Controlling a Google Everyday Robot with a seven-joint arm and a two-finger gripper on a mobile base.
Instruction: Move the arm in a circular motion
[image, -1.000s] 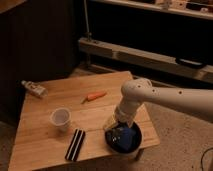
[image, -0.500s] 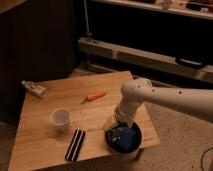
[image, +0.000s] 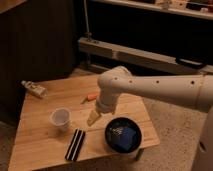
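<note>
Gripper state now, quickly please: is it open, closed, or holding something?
Gripper: cannot be told. It hangs above the wooden table, between the white cup and the dark bowl.

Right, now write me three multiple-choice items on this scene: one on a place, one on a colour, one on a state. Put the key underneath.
1. Where is the tool of the arm?
A) Over the table, between the cup and the bowl
B) Inside the bowl
C) Down by the floor, off the table

2. What colour is the cup?
A) Red
B) White
C) Green

3. How is the bottle at the table's far left corner placed?
A) Standing upright
B) Lying on its side
C) Upended in the cup

Key:
1 A, since the tan tool tip hangs over bare wood with the cup on one side and the bowl on the other.
2 B, since the cup shows pale white against the wood.
3 B, since its long side rests flat on the tabletop.
</note>
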